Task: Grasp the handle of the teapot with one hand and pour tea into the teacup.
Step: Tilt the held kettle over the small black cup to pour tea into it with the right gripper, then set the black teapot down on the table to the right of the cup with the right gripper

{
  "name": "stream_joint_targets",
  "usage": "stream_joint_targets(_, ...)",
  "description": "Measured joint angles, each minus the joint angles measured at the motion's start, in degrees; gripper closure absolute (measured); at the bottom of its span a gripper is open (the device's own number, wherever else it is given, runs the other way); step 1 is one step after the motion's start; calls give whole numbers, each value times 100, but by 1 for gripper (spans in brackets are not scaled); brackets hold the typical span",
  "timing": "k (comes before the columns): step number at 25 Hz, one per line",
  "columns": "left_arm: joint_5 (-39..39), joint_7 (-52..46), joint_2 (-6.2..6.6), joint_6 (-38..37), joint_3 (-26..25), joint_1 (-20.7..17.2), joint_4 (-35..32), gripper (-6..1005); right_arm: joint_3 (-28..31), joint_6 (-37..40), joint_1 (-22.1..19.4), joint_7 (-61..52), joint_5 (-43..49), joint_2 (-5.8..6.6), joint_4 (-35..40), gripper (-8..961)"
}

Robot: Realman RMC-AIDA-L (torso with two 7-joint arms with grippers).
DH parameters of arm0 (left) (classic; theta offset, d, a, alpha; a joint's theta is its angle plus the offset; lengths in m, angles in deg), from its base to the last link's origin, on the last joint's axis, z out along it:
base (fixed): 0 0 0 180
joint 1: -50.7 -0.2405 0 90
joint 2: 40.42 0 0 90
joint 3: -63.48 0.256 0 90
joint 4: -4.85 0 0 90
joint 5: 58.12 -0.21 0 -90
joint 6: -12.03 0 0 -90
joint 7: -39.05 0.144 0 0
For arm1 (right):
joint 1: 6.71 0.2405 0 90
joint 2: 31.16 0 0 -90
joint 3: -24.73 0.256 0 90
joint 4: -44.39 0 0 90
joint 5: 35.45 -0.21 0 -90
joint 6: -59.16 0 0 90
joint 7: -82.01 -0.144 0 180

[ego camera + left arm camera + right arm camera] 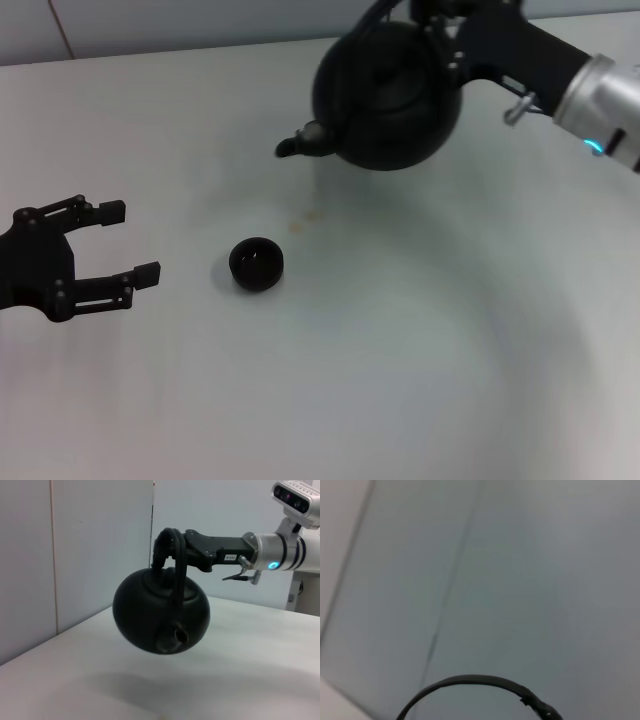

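Note:
The matte-black teapot (390,95) hangs in the air over the far side of the table, tilted, its spout (295,143) pointing toward my left. My right gripper (437,22) is shut on the arched handle (178,572) at its top. The left wrist view shows the teapot (160,612) clear of the table, with the right gripper (172,540) clamped on the hoop. In the right wrist view only an arc of the handle (470,680) shows. The small black teacup (257,264) stands on the table, nearer me than the spout. My left gripper (136,241) is open, left of the cup.
The white table (420,350) runs to a pale wall (75,555) at the back. A faint brownish stain (305,218) marks the surface between teapot and cup.

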Motion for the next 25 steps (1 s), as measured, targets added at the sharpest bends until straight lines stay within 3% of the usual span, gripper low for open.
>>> stream_joint_targets(25, 44, 19, -9, 124, -80, 28, 45, 133, 441, -211, -666, -1009, -289, 27, -672, 868)
